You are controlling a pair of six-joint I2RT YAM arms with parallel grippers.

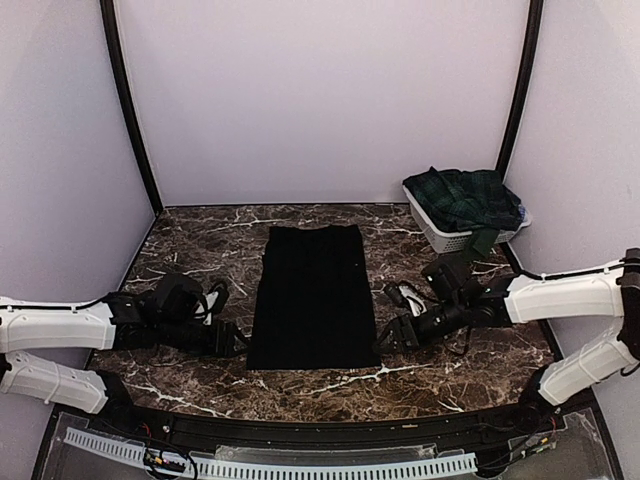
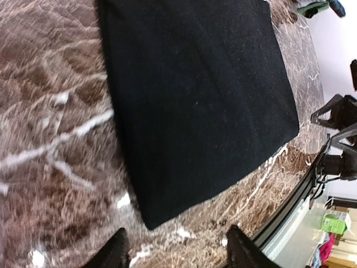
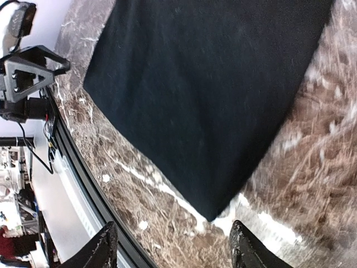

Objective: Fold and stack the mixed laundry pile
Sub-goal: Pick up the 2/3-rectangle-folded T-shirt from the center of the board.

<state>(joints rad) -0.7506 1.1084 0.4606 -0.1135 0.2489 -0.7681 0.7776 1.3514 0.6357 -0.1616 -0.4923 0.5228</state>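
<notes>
Worktop (image 1: 200, 240): brown marble with white veins, carrying everything named below.
Left gripper (image 1: 232, 340): low over the worktop at the near-left corner of the black cloth, pointing right toward it. In the left wrist view the gripper (image 2: 178, 254) has its fingers spread, and the cloth's corner lies on the marble just ahead of the gap, with nothing pinched.
Black cloth (image 1: 312, 295): one plain dark piece lying flat in the middle of the worktop. It is a long rectangle running from near the far edge toward the near edge, and a strip of bare marble shows before the near edge.
Right gripper (image 1: 388, 338): low at the near-right corner of the cloth, pointing left toward it. In the right wrist view the gripper (image 3: 175, 251) has its fingers apart, and the cloth's corner sits just in front of the opening, not gripped.
Basket (image 1: 430, 225): white slatted plastic, standing at the far-right corner of the worktop, well apart from the black cloth.
Tartan skirt (image 1: 465, 195): dark green and navy, heaped inside the basket and rising above its rim. A dark green strip hangs over the front wall.
</notes>
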